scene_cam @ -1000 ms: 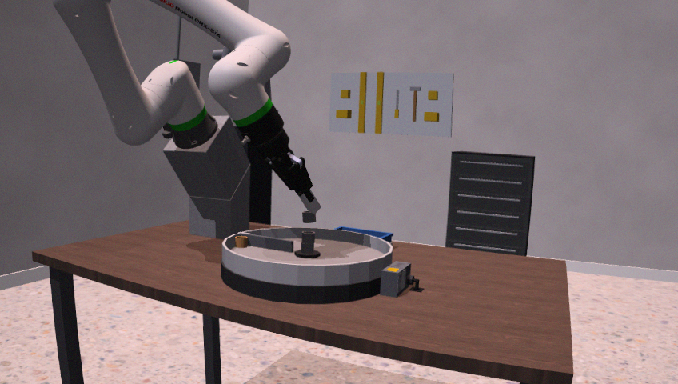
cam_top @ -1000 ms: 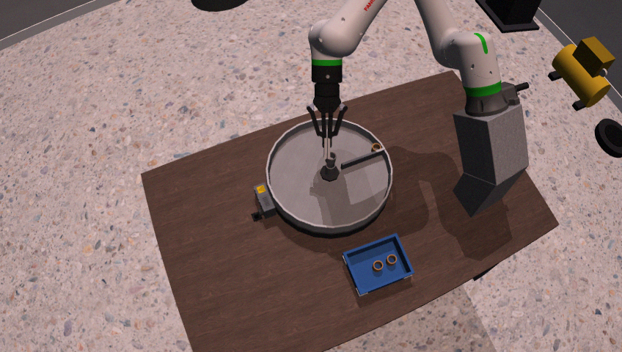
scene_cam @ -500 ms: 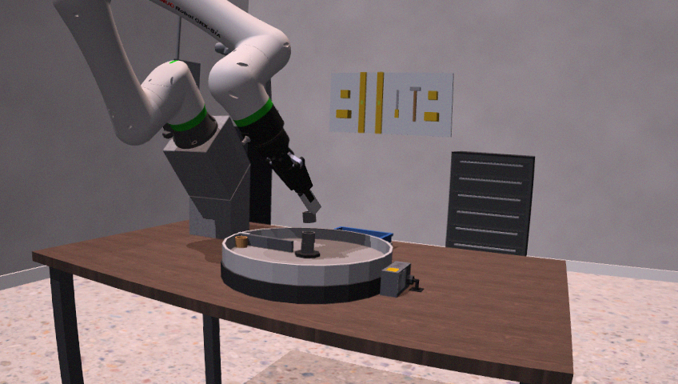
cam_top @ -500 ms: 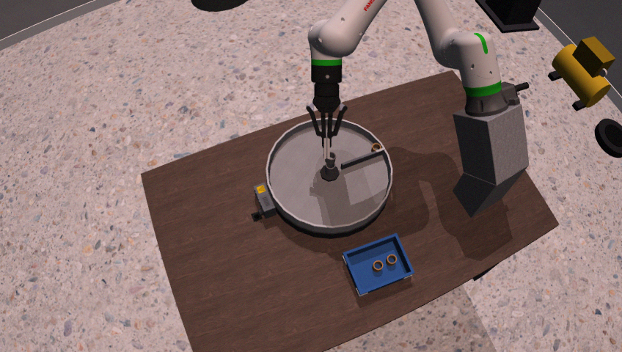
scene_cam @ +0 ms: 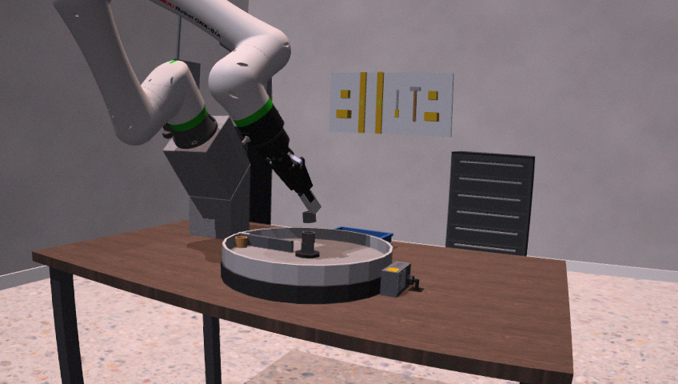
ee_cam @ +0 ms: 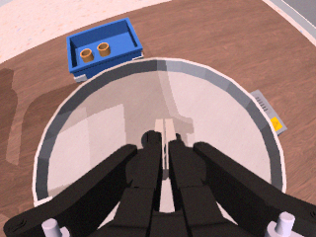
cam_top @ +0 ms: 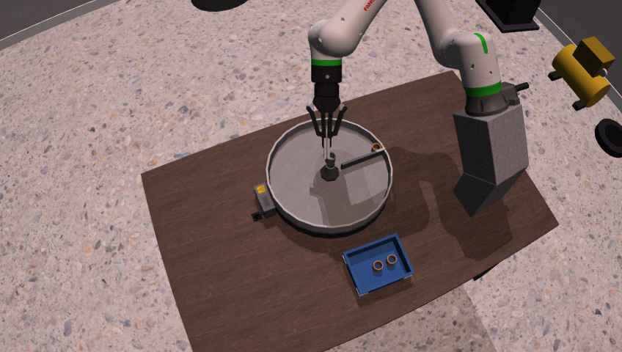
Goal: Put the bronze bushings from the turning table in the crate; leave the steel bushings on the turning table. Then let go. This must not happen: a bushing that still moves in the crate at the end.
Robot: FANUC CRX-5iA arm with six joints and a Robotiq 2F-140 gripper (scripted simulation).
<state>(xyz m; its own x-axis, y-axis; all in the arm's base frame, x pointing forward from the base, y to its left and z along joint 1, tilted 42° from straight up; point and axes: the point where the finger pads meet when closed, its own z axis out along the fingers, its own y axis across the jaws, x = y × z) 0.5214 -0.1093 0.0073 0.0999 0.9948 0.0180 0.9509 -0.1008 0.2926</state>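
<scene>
My gripper (cam_top: 327, 157) (scene_cam: 313, 208) (ee_cam: 164, 130) is above the middle of the turning table (cam_top: 285, 182) (scene_cam: 333, 274) (ee_cam: 92, 166), fingers closed together. A dark grey ring-like piece (scene_cam: 309, 217), seemingly a steel bushing, hangs in the air at its fingertips; the wrist view hides it behind the fingers. A bronze bushing (cam_top: 372, 147) (scene_cam: 241, 242) stands on the turning table by the rim, at the outer end of the bar. Two bronze bushings, one (cam_top: 373, 266) (ee_cam: 87, 56) beside the other (cam_top: 388, 260) (ee_cam: 104, 49), stand in the blue crate (cam_top: 361, 277) (scene_cam: 364, 232) (ee_cam: 120, 41). I see no steel bushing lying loose on the turning table.
A dark hub post (scene_cam: 308, 243) rises at the turning table's centre, just below the fingertips. A low bar (cam_top: 361, 160) (scene_cam: 273, 242) runs from near the hub to the rim. A grey motor box (cam_top: 265, 201) (scene_cam: 396, 282) (ee_cam: 267, 110) sits against the outside wall.
</scene>
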